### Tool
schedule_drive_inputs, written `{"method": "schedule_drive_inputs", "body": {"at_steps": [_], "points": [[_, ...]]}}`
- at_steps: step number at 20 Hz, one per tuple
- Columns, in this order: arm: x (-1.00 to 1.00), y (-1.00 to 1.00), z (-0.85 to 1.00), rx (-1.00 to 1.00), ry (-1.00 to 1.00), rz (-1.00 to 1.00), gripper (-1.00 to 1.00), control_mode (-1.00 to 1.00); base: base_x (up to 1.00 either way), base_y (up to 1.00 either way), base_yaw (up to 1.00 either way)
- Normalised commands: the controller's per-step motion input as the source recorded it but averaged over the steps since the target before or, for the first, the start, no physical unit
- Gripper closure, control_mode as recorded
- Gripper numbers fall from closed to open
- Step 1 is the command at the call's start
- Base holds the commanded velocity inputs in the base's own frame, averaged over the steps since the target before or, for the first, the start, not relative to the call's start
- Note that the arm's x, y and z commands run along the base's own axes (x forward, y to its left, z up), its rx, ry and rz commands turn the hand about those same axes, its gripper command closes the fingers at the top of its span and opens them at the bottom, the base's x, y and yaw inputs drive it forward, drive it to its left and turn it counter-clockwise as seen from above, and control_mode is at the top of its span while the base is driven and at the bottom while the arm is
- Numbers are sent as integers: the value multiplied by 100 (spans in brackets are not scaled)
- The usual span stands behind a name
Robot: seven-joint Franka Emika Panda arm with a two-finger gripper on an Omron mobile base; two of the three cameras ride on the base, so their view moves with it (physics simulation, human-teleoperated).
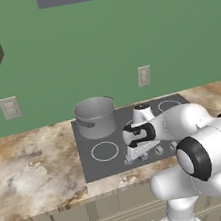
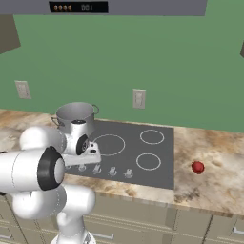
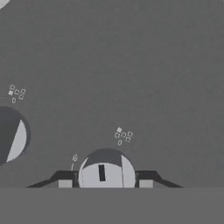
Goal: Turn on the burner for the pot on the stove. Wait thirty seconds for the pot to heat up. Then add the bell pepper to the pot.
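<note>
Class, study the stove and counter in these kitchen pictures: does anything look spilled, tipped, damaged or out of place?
Nothing stands out. The pot sits upright on the stove, the knobs form a tidy row, and the bell pepper rests on the counter beside the stove. No spills or damage are visible.

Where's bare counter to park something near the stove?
Free: the wide marbled counter left of the stove, and the counter right of it around the small bell pepper. The right-hand burner rings are bare too. Crowded: the back-left burner under the pot, and the front knob row, where the gripper is open around a knob.
</note>
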Motion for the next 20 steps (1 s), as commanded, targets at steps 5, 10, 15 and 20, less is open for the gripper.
{"method": "schedule_drive_inputs", "body": {"at_steps": [5, 10, 15, 20], "points": [[0, -16, -2, 8, 6, 64, 100, -100, 0, 0, 0], [0, -13, -8, 7, 5, 63, 100, -100, 0, 0, 0], [0, -4, -6, 5, 3, 46, 100, -100, 0, 0, 0], [0, 0, -2, 1, 2, 21, 100, -100, 0, 0, 0]]}}
